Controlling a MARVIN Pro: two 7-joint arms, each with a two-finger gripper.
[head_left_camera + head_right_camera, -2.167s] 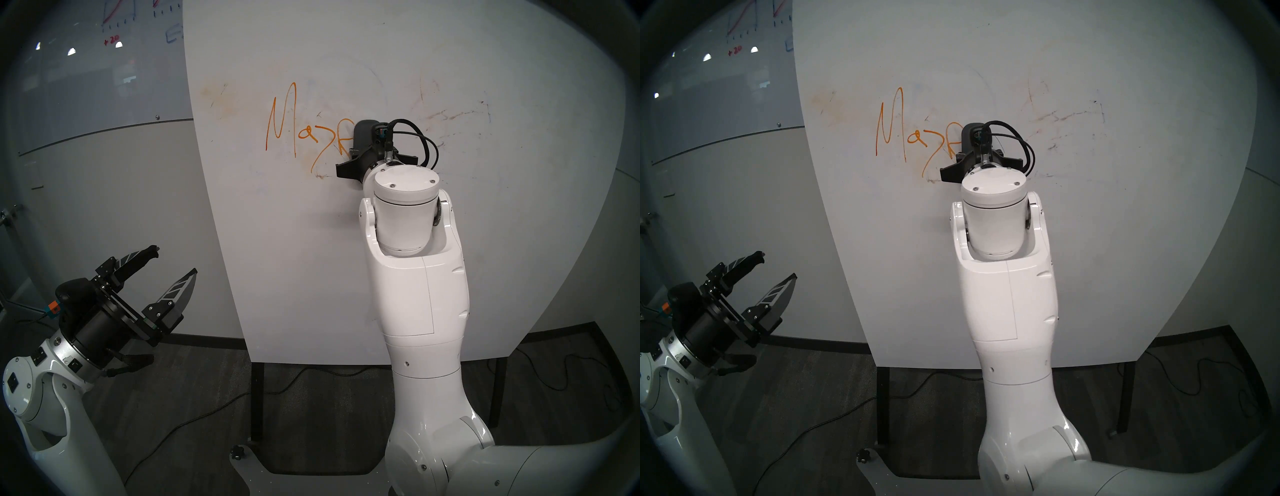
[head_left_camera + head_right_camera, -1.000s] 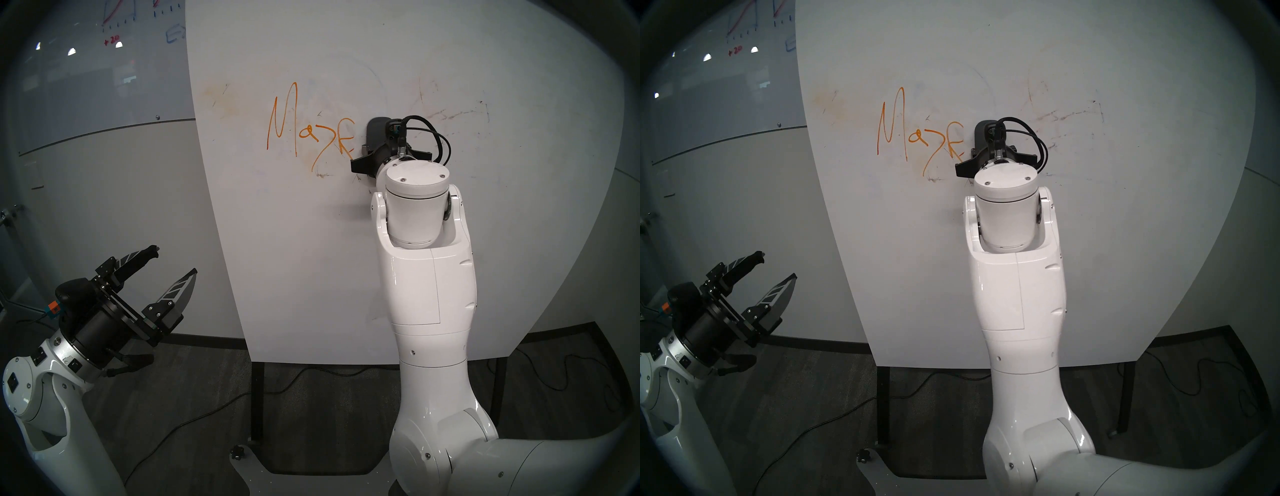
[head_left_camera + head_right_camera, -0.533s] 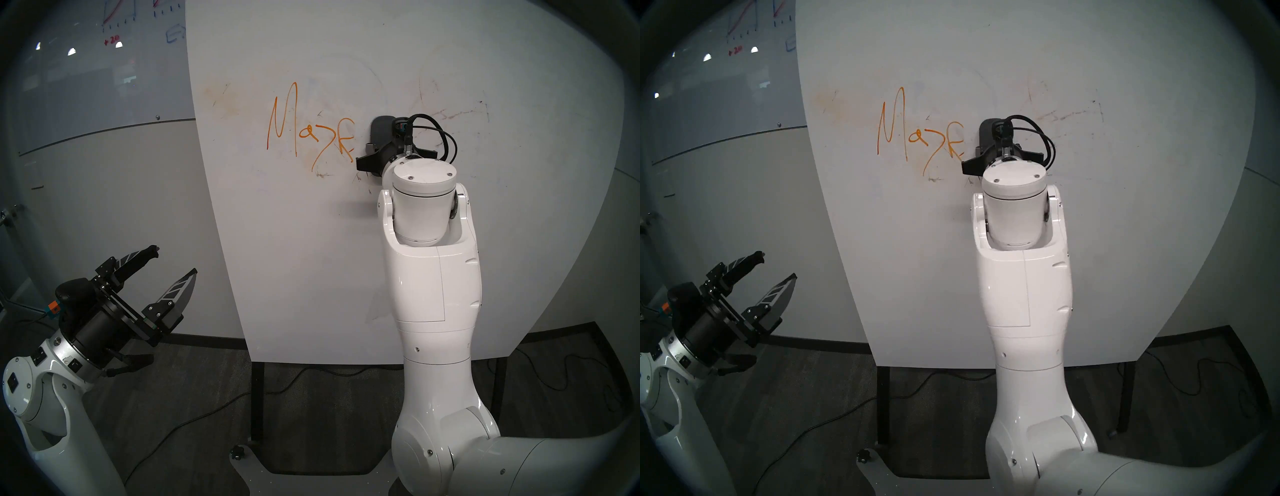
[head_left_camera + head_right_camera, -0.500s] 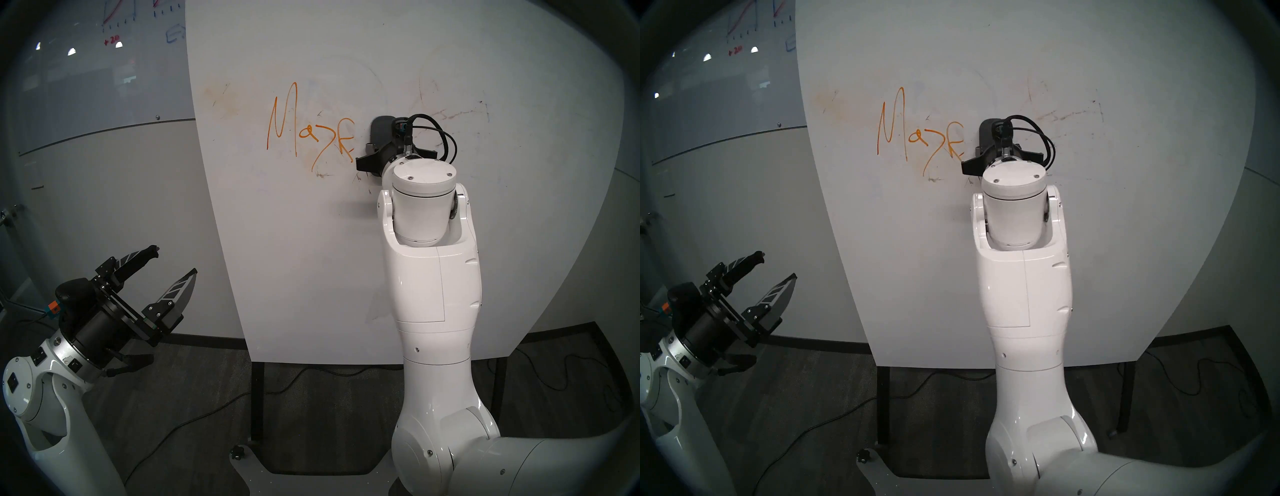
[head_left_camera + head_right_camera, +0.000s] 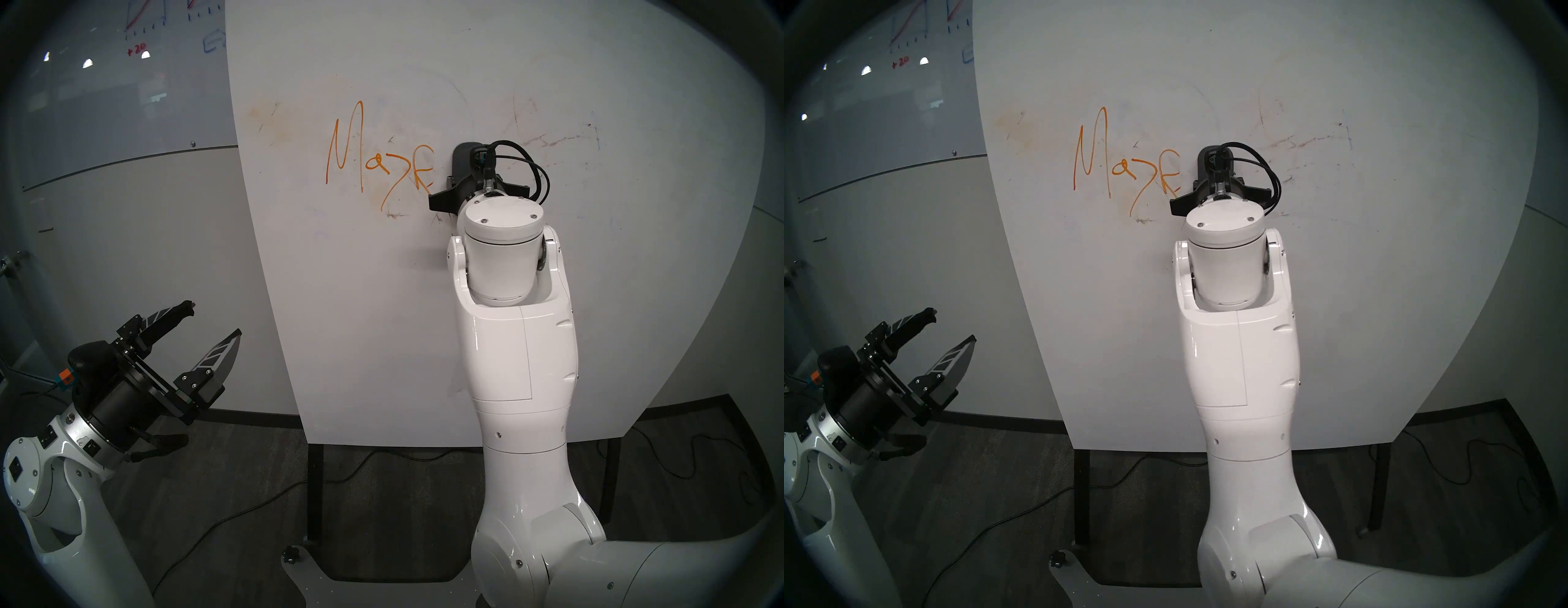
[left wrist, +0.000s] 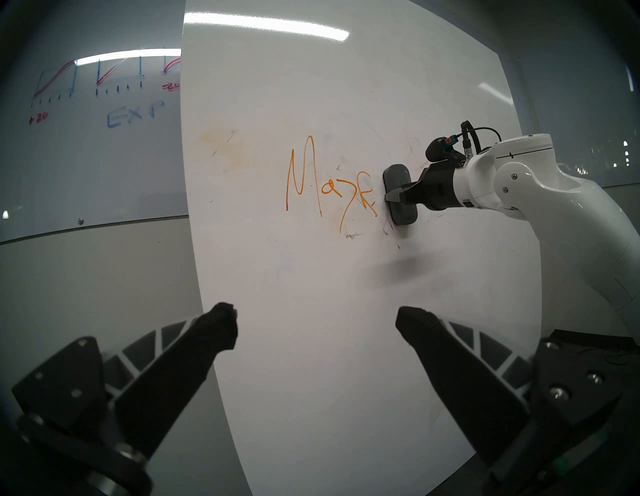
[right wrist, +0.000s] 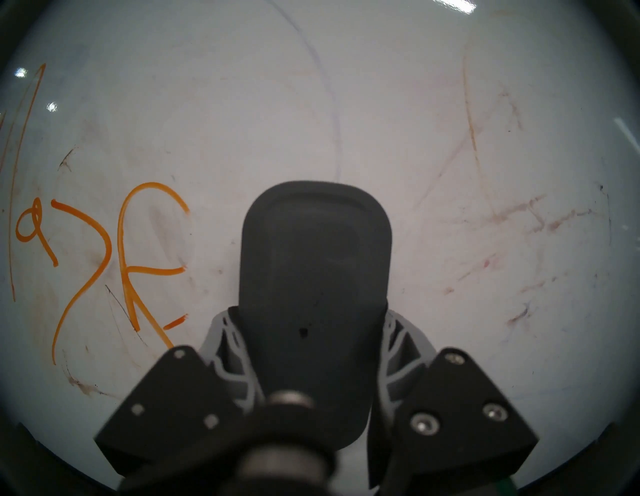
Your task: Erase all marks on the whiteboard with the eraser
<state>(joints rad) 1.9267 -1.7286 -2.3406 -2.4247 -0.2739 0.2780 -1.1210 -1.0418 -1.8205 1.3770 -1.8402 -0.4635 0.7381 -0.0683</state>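
The right gripper pinches the eraser, long axis upright, flat against the whiteboard. The orange marks lie just beside it toward frame left, so the next stroke likely runs leftward. The left gripper hangs spread, well apart

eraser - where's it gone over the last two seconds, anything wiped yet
The right gripper, shut on the eraser, slid it right off the last orange letter, whose right part is now gone, then edged back left. The other orange letters, the whiteboard and the open left gripper are unchanged.
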